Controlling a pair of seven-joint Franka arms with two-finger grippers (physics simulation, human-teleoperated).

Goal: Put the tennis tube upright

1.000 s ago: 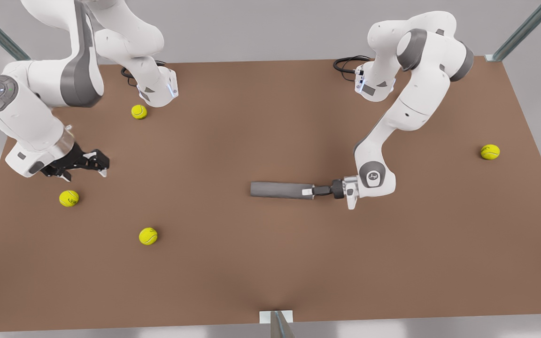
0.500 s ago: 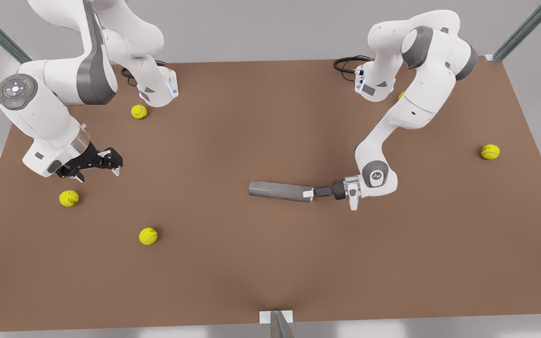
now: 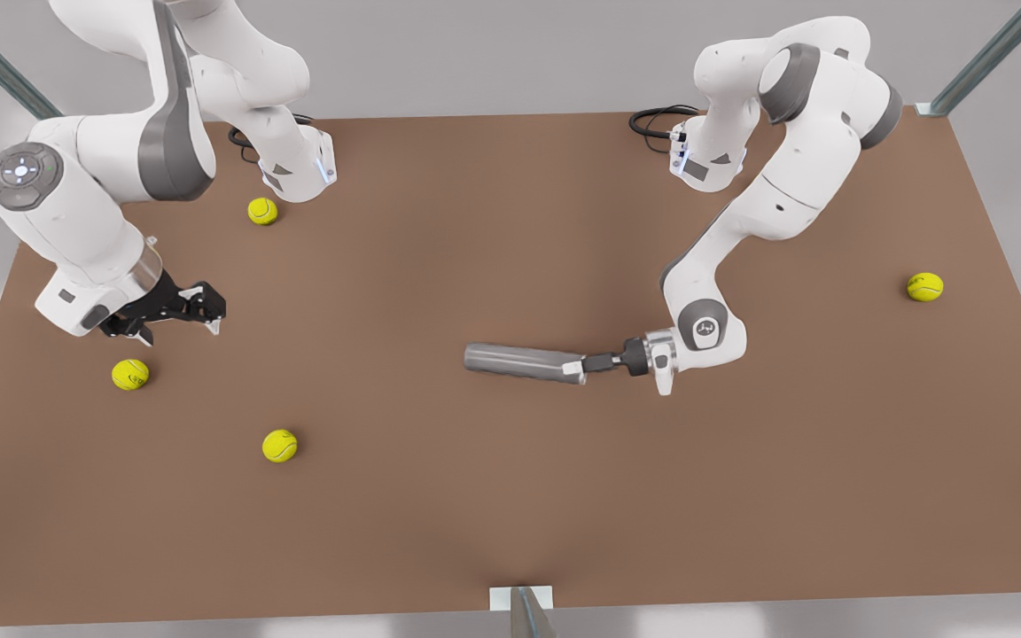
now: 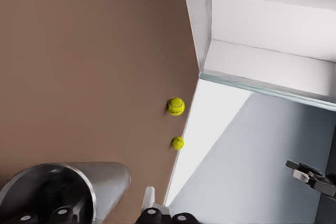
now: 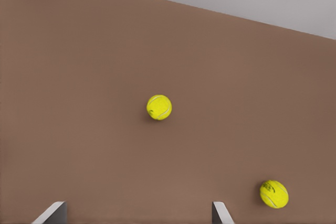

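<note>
A: Tennis tube (image 3: 521,362) is seen lying flat, centre of the front view, slightly below mid-height, long axis running left-right across the table (image 3: 510,496). Not upright yet.

B: Grip?

A: Left gripper (image 3: 578,365) is placed at the tube's right end. In the left wrist view the open rim (image 4: 50,192) is seen close up with a finger (image 4: 68,214) reaching inside the mouth, so the wall appears pinched from the rim.

B: Other arm?

A: Right gripper (image 3: 181,312) is parked at the front view's left, above a tennis ball (image 3: 130,374); fingers are spread, nothing is held. It is waiting.

B: Risks?

A: Rim pinch sits at one end, so the full tube length is cantilevered. Slip or rotation in the fingers is likely when it is tilted. If released off-vertical, the tube could topple and roll. Second ball (image 3: 279,445) and the others are well apart, so no collision is expected.
</note>
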